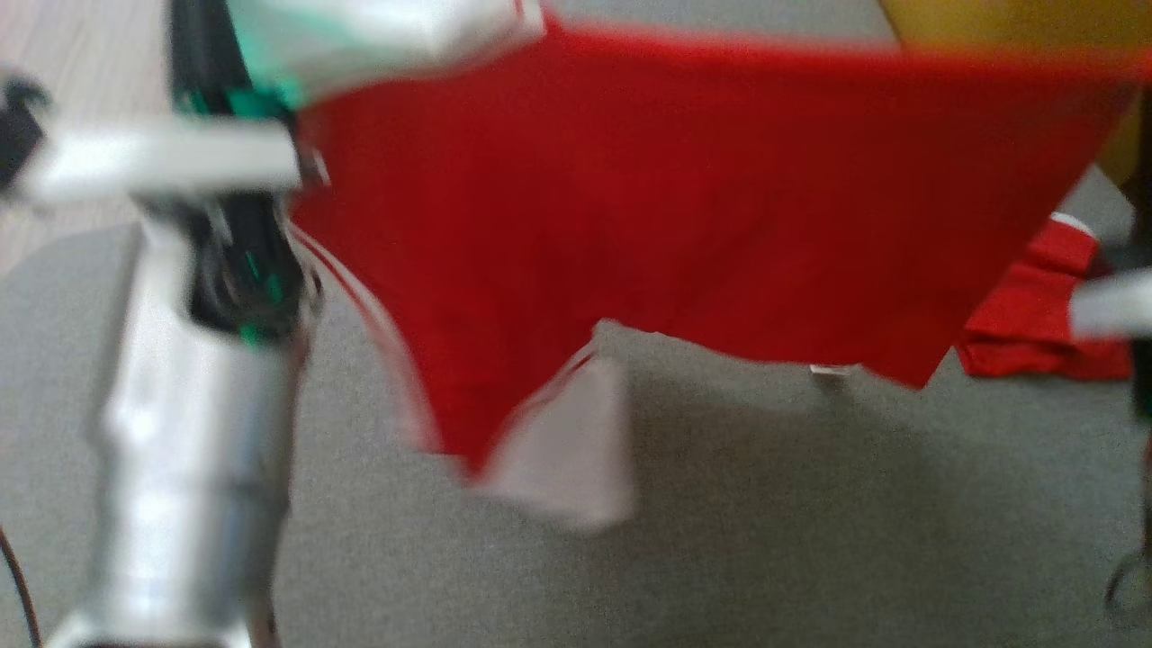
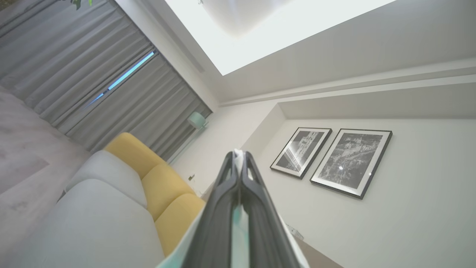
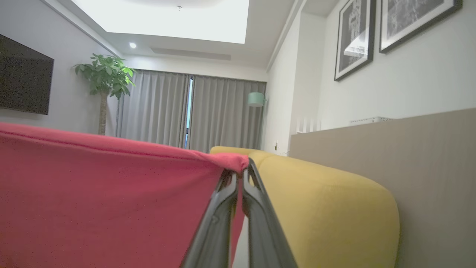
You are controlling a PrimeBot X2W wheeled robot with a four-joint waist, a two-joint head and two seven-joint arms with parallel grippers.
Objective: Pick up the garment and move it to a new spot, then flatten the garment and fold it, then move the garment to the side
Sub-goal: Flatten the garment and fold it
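Aloft between your two grippers, the red garment [image 1: 684,207] hangs as a taut sheet above the grey fabric surface [image 1: 810,522], its top edge stretched from one gripper to the other, likely so you can carry it clear and lay it flat. Your left gripper [image 2: 239,158] is pinched together on a pale, white-and-teal part of the cloth. Your right gripper [image 3: 240,173] is clamped on a red corner, the yellow sofa cushion [image 3: 327,208] just beyond it. Below the right gripper lies a bunched red heap [image 1: 1035,333]; whether it is the same garment cannot be told. A small white label [image 1: 832,370] dangles from the hem.
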